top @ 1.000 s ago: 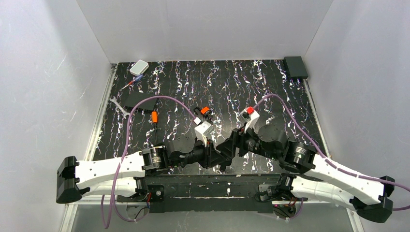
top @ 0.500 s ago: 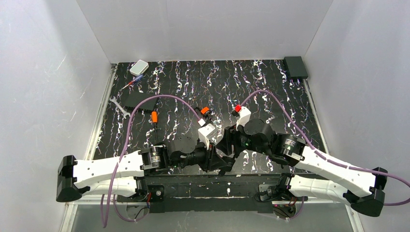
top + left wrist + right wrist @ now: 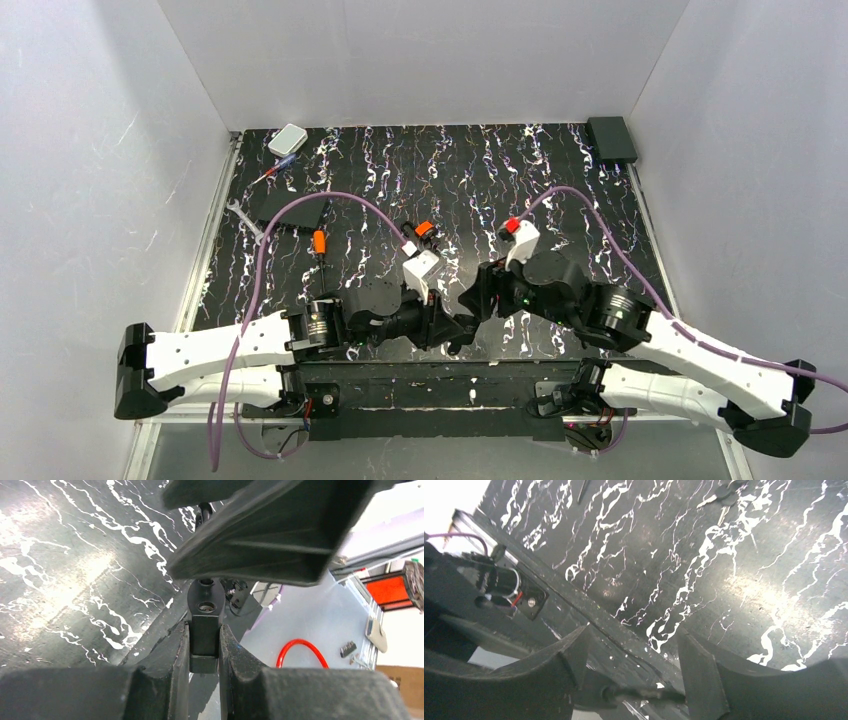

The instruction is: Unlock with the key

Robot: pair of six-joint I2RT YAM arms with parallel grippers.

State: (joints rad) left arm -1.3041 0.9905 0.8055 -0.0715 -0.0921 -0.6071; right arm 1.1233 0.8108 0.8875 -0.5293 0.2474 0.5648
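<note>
1. Your left gripper (image 3: 204, 628) is pinching a dark block (image 3: 205, 600) with two small holes. I think it is the padlock, but I can't be sure. The fingers hold only a thin part of it. A push from the side may make the block twist or slip out.
2. Your right gripper (image 3: 633, 635) has its fingers spread wide and holds nothing. The key (image 3: 724, 491) lies flat on the black mat (image 3: 774, 595), well apart from both grippers. With no key in hand, nothing can be unlocked.
3. The two grippers are very close together, by the near edge of the mat. In the left wrist view, one big finger of the right gripper hangs just over the block. If you move fast, they may bump, and a bump may knock the block loose.
4. The key is tiny and flat. Wide fingers may slide over it or flick it away. It looks like a second blade lies beside it, so you may grab the wrong one.
5. A thin dark bar (image 3: 644, 695) sits low between the right fingers. I can't tell what it is. If it is part of the lock, pulling away may snag it.
6. If the block drops here, it may fall off the edge, out of reach.
</note>
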